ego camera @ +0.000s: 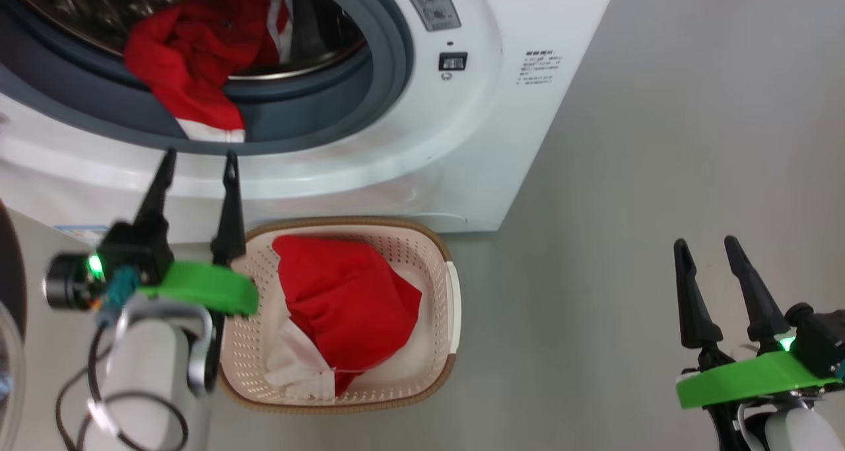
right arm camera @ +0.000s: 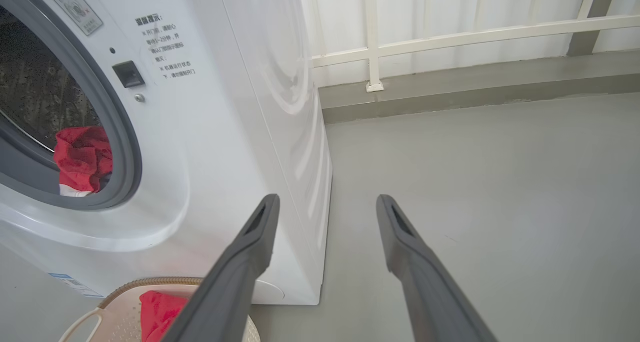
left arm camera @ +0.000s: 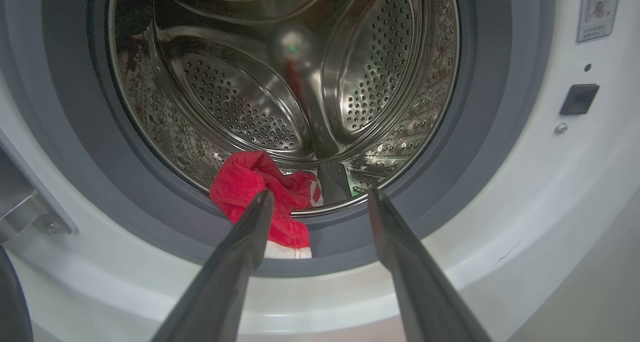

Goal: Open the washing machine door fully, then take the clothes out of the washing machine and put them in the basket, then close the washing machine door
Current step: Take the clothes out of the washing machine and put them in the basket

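Observation:
The white washing machine stands with its mouth uncovered. Red clothes with a white band hang over the grey gasket at the drum's lower lip, seen also as red clothes in the left wrist view. Another red garment lies in the cream basket on the floor before the machine. My left gripper is open and empty, fingertips just below the hanging cloth. My right gripper is open and empty over bare floor, to the machine's right. A dark curved edge at far left may be the washing machine door.
Grey floor spreads to the right of the machine. In the right wrist view a white railing and a low kerb run behind the machine's side. A door latch and labels sit on the machine's front.

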